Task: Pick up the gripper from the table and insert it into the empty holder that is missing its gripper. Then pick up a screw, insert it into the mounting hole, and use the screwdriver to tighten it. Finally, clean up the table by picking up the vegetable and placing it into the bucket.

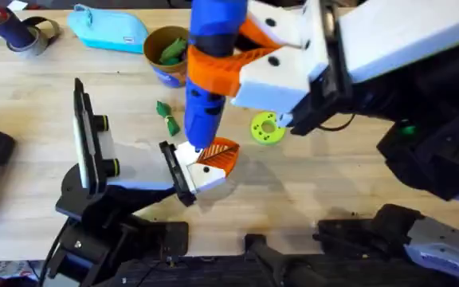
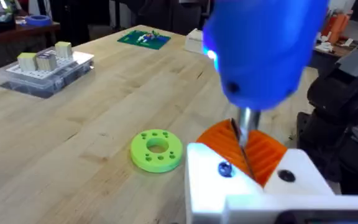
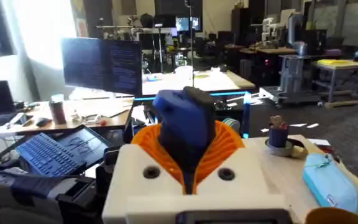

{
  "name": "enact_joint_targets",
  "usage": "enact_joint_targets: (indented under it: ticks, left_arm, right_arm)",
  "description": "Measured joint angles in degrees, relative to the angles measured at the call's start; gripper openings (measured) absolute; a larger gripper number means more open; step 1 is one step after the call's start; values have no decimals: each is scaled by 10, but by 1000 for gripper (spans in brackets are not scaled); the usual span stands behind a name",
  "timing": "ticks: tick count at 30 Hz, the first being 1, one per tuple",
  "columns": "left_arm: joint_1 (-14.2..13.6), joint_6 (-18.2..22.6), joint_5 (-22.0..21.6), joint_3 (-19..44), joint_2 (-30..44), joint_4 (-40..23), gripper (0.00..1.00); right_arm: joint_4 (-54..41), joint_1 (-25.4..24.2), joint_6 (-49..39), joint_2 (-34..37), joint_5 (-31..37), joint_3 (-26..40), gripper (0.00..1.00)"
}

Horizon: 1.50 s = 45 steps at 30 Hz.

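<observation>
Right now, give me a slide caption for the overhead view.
Right gripper holds the blue screwdriver upright, bit down on the white holder and its orange gripper.

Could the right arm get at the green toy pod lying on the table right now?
Probably not: its hand is shut on the blue screwdriver. The pod lies uncovered just beside it, so the screwdriver would have to be set down first.

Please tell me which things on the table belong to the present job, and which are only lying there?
Belonging to the job:
screwdriver, held by the right gripper
orange gripper in the holder
vegetable
bucket

Only lying about:
lime-green disc
light blue pouch
tape roll
</observation>
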Motion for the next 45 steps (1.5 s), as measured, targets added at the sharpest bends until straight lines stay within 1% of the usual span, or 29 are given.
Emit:
enact_joint_targets:
  ticks: [6, 25, 30, 45]
  left_arm:
    - [0, 0, 0, 0, 0, 0, 9]
    - [0, 0, 0, 0, 0, 0, 9]
    - [0, 0, 0, 0, 0, -1, 9]
    - [0, 0, 0, 0, 0, -4, 9]
  right_arm:
    - [9, 6, 8, 18, -1, 0, 43]
    - [10, 6, 9, 20, 2, 0, 41]
    - [10, 6, -1, 33, 2, 0, 42]
    - [1, 6, -9, 33, 3, 0, 43]
